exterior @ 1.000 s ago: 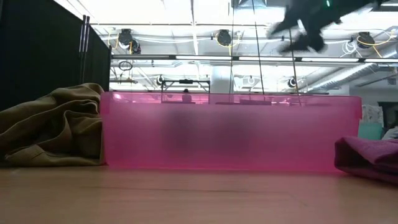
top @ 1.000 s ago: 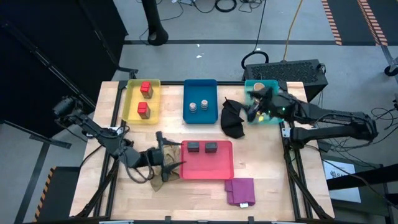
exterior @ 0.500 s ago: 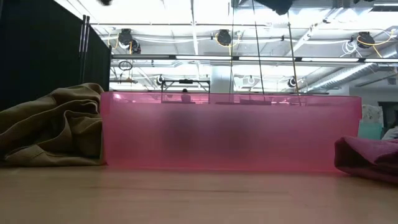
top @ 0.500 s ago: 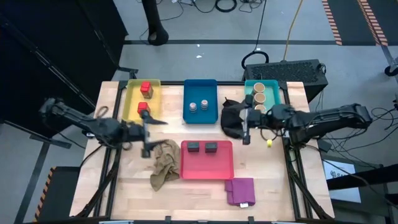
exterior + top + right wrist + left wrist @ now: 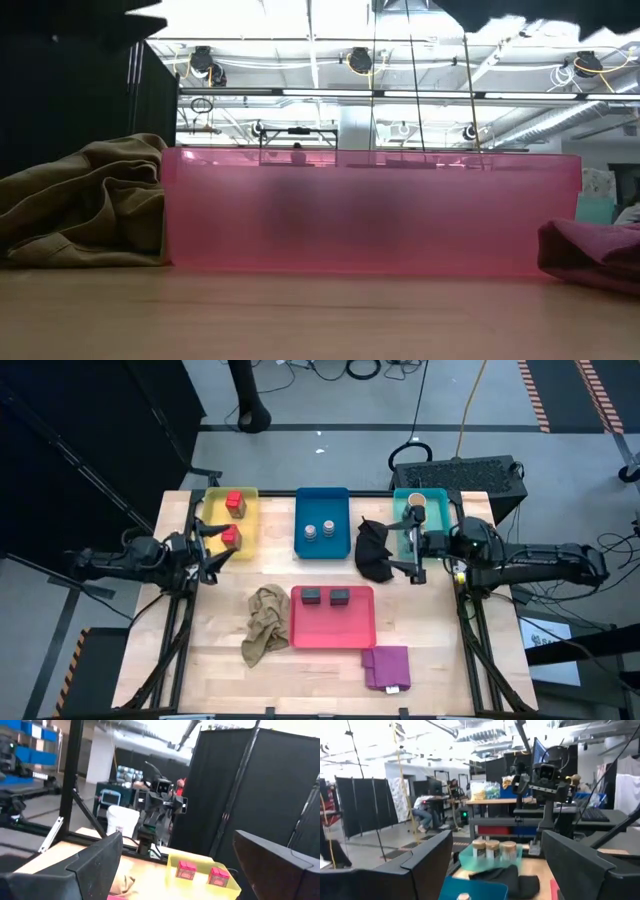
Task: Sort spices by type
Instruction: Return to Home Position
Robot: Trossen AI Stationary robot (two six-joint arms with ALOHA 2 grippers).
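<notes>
1. Wooden table [image 5: 200, 660], viewed from above. The spices lie sorted: red cubes [image 5: 230, 537] in the yellow tray [image 5: 247, 525] at far left, silver tins [image 5: 318, 532] in the blue tray [image 5: 322, 505], tan jars [image 5: 416, 507] in the teal tray [image 5: 438, 500] at far right, and grey tins [image 5: 326, 596] in the pink tray [image 5: 335, 628].
2. Left gripper [image 5: 212, 543]: empty, fingers spread, with the nearer cube just right of it.
3. Right gripper [image 5: 408, 545]: empty, fingers apart, pointing left beside the teal tray.
4. Judged next move: each arm draws outward, clear of its tray.
</notes>
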